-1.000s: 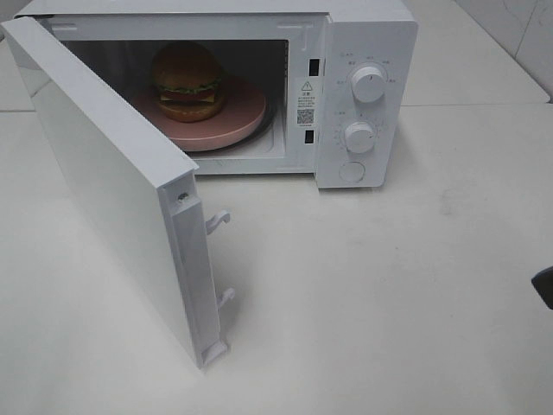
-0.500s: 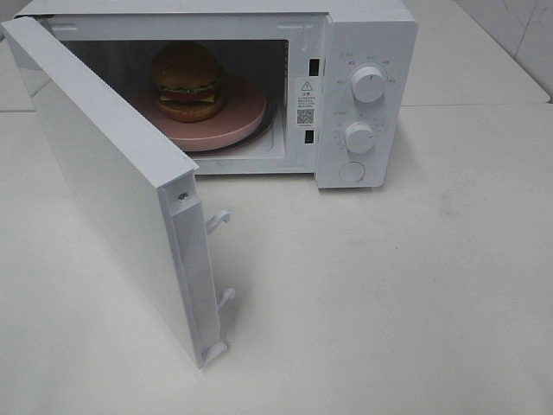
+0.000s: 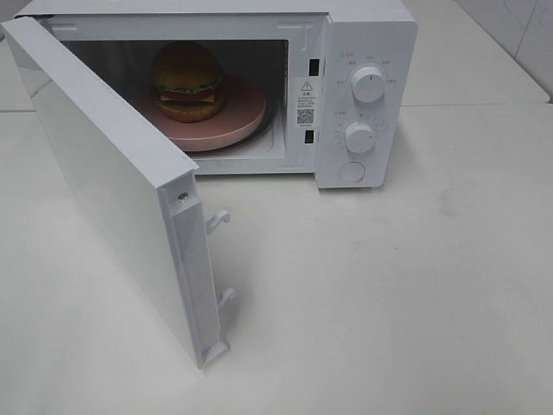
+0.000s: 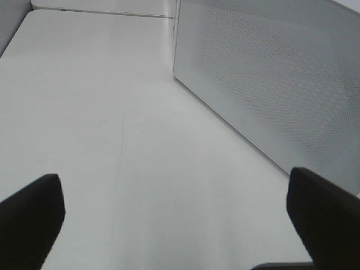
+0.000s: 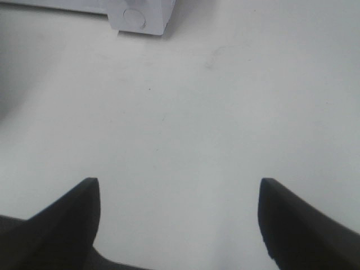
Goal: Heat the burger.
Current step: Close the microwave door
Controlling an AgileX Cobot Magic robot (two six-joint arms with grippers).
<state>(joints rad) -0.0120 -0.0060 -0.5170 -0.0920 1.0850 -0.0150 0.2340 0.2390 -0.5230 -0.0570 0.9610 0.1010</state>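
Kitchen-style setup, likely robot lab. White microwave [image 3: 367, 35] with two dials [image 3: 369, 84], door [image 3: 112, 181] swung open, on plain white tabletop [image 3: 406, 294]. Seam [image 3: 471, 105] between joined tabletops. Pale tiled wall [image 3: 518, 35] behind.

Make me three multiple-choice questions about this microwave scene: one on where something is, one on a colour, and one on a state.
1. Where is the burger?
A. on the plate inside the microwave
B. atop the microwave
C. on the floor

2. What colour is the plate?
A. blue
B. green
C. pink

3. How is the microwave door?
A. shut
B. swung open
C. taken off

Answers:
1 A, the burger sits on the plate in the cavity.
2 C, pink shows all around the burger.
3 B, the door stands wide on its left hinge.
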